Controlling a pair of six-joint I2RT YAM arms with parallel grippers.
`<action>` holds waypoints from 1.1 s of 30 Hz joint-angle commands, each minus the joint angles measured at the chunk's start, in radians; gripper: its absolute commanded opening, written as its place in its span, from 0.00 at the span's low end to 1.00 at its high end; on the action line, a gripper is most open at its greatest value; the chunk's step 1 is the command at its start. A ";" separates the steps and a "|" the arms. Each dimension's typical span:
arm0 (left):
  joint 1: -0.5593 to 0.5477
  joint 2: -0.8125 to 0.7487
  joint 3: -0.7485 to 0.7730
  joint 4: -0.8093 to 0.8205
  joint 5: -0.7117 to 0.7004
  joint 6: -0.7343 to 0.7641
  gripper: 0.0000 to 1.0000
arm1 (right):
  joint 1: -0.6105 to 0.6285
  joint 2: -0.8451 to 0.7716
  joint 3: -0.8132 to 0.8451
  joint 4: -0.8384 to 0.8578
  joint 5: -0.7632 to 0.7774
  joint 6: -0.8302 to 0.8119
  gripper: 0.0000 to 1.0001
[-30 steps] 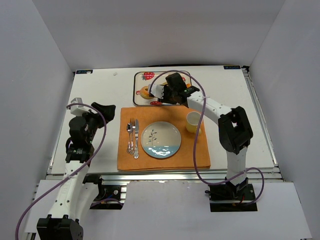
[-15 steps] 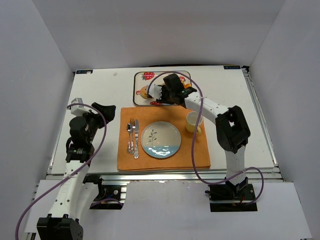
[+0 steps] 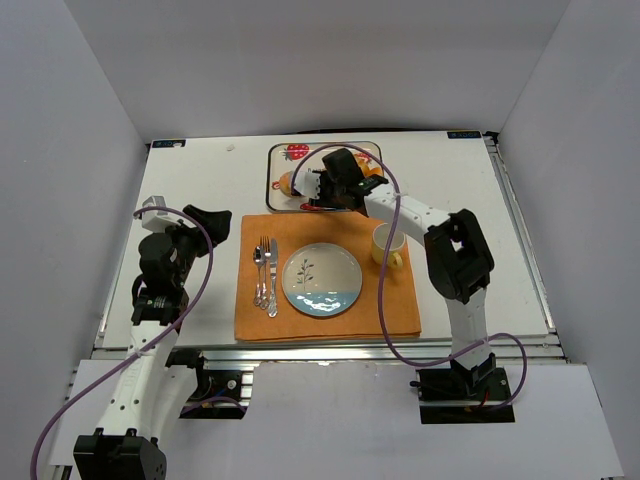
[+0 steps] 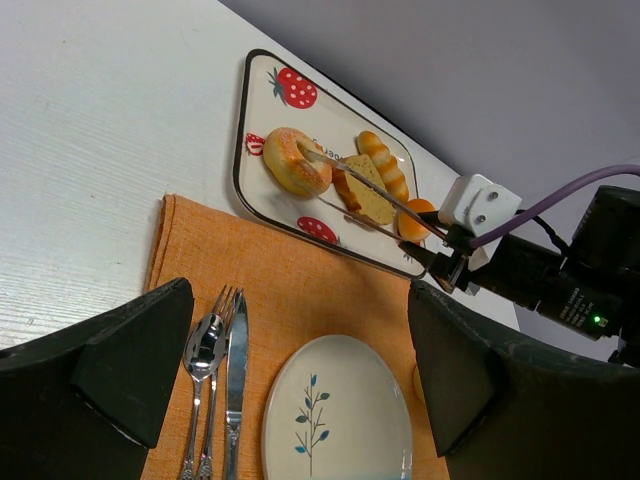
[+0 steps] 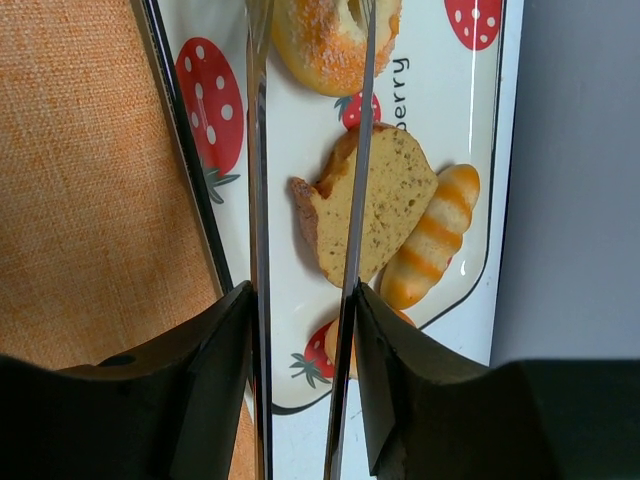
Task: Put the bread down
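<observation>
While 1 bread (image 5: pixel 325 45) lay on the tray (image 5: pixel 290 130) by the bench's (image 3: pixel 200 170) far edge beside 1 toast (image 5: pixel 375 205) and 1 roll (image 5: pixel 435 235), the right pincer (image 5: pixel 312 20) reached it, released; the left pincer (image 4: pixel 300 330) gaped empty.

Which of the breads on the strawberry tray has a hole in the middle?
The doughnut at the left end of the tray. It is a round, sugary ring, whereas the toast slice and the ridged roll are solid.
</observation>
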 commanded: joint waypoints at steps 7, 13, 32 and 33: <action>-0.003 -0.016 -0.002 -0.006 -0.011 0.010 0.97 | 0.006 0.025 0.078 0.006 -0.007 0.056 0.49; -0.003 -0.014 0.001 -0.003 -0.008 0.007 0.97 | 0.006 0.024 0.091 -0.012 -0.008 0.102 0.49; -0.003 -0.023 0.007 -0.018 -0.011 0.010 0.97 | 0.001 0.076 0.130 -0.070 0.024 0.199 0.50; -0.003 -0.026 0.005 -0.020 -0.011 0.010 0.97 | 0.001 0.077 0.135 -0.076 0.022 0.202 0.50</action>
